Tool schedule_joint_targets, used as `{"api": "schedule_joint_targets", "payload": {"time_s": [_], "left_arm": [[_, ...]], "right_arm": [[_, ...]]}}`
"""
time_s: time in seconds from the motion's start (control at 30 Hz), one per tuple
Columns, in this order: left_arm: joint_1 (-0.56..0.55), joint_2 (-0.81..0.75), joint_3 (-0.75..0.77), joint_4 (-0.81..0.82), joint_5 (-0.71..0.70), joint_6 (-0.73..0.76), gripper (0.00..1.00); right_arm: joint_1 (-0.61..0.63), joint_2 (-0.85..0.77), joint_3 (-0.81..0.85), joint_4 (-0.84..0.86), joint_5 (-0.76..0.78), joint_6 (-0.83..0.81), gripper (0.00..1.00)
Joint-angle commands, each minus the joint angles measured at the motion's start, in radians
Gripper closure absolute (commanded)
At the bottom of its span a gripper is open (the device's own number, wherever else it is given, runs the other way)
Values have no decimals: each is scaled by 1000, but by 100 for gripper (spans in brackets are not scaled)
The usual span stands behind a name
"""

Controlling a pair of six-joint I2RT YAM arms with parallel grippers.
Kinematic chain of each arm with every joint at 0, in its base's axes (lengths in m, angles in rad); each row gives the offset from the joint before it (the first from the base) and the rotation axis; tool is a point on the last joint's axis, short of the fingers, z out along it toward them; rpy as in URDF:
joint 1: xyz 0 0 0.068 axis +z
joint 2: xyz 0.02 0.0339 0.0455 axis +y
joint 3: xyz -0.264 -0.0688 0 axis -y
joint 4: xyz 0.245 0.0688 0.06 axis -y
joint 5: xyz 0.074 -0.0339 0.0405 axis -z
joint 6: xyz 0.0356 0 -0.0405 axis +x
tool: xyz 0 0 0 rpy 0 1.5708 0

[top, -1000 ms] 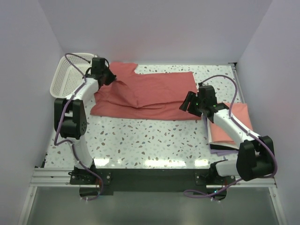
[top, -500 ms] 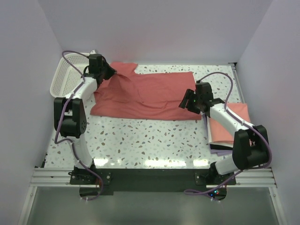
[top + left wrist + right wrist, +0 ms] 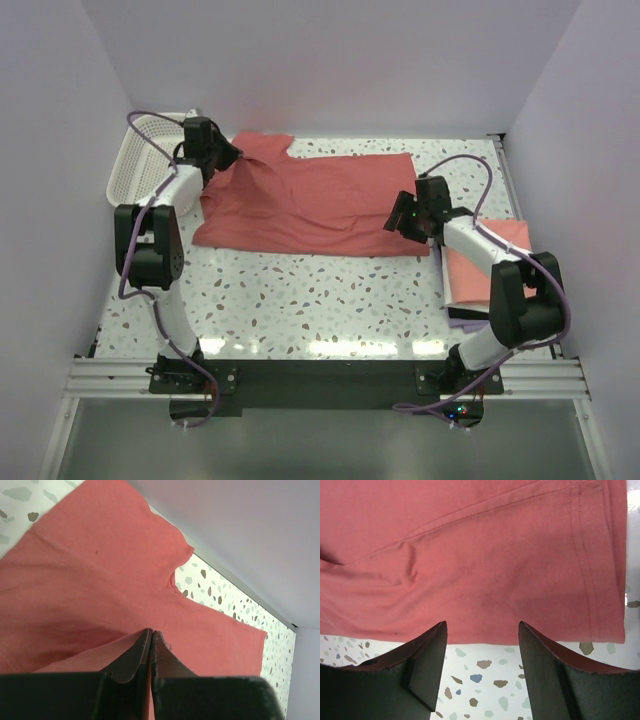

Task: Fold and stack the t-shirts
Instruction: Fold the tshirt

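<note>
1. Looking down from the top camera, we see a dusty red t-shirt (image 3: 320,200) spread sideways across the far half of the speckled table (image 3: 300,300), with its sleeves to the left and its hem to the right. The left gripper (image 3: 225,160) sits at the shirt's far-left shoulder. The cloth tents up toward it, which we read as a pinch meant to lift that end for a fold. A white lattice basket (image 3: 135,165) leans just beside this arm in the far-left corner. The right gripper (image 3: 400,222) hovers over the shirt's near-right corner, probably to take the opposite end so both arms can fold together. A folded salmon t-shirt (image 3: 475,275) lies at the table's right edge, partly under the right arm, and we judge it to be the base of the stack.

2. From the left wrist camera, we see the jaws pressed together with a ridge of red cloth rising into them, so this gripper is clamped on the shirt. Beyond the tips, a sleeve and the shirt's body lie flat on the table.

3. From the right wrist camera, we see the two fingers (image 3: 427,650) standing well apart with nothing between them. The shirt's stitched hem and near edge lie just beyond the fingertips, with bare table nearest us. We judge that the next move is to come down over that edge.
</note>
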Motion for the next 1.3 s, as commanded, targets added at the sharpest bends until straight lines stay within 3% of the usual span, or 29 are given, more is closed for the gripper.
{"api": "schedule_joint_targets", "payload": {"time_s": [0.0, 0.13, 0.3, 0.67, 0.9, 1.07, 1.27], "left_arm": [[19, 44, 37, 94, 46, 25, 91], [28, 78, 78, 33, 97, 59, 56], [30, -38, -36, 18, 51, 39, 47], [21, -315, -481, -58, -164, -88, 52], [31, -281, -535, -85, -268, -78, 57], [38, -258, -599, -113, -267, -91, 66], [38, -362, -750, -130, -311, -137, 74]], "right_arm": [[-12, 8, 32, 47, 23, -4, 38], [-12, 21, 35, 53, 18, -1, 38], [-11, 29, 29, 64, 11, -1, 38], [-9, 21, -9, 102, -34, 44, 38], [-9, 52, 5, 116, -14, 73, 37], [-12, 113, 18, 131, -5, 99, 37], [-18, 123, -61, 136, 24, 139, 37]]}}
